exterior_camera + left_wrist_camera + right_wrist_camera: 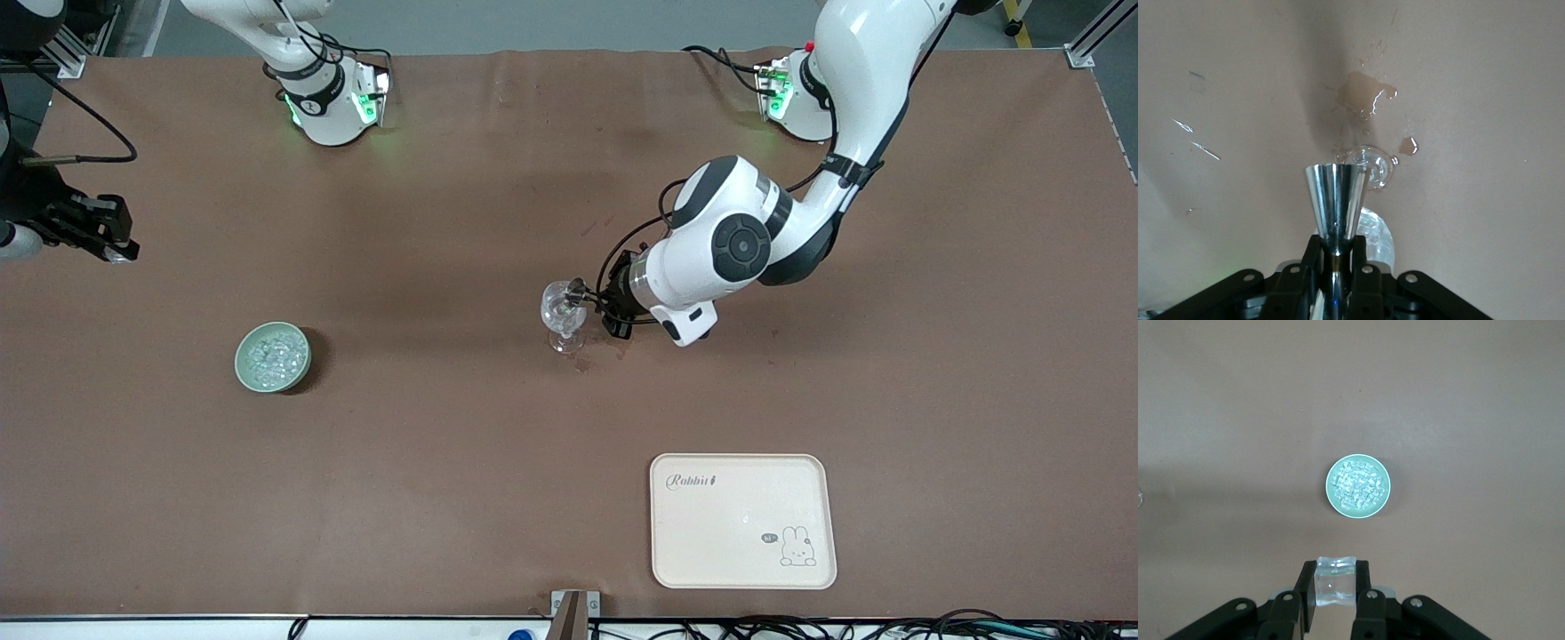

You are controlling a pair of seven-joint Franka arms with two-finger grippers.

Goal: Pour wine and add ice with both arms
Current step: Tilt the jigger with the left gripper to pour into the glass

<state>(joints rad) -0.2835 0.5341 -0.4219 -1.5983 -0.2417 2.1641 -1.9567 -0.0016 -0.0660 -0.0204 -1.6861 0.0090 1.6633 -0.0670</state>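
We note brown paper-covered table [444,462] filling most of front view. Cream tray [743,521] at lower right of frame, rounded corners, bare; "Rabbit" lettering near its top edge, small rabbit drawing near its lower corner. Wet brownish puddle [1365,92] in upper middle of left wrist view, smaller drop beside it. We see black cables [800,628] along bottom edge of front view, metal bracket [573,612] at bottom centre. Aluminium frame rail [1098,36] at top right corner.
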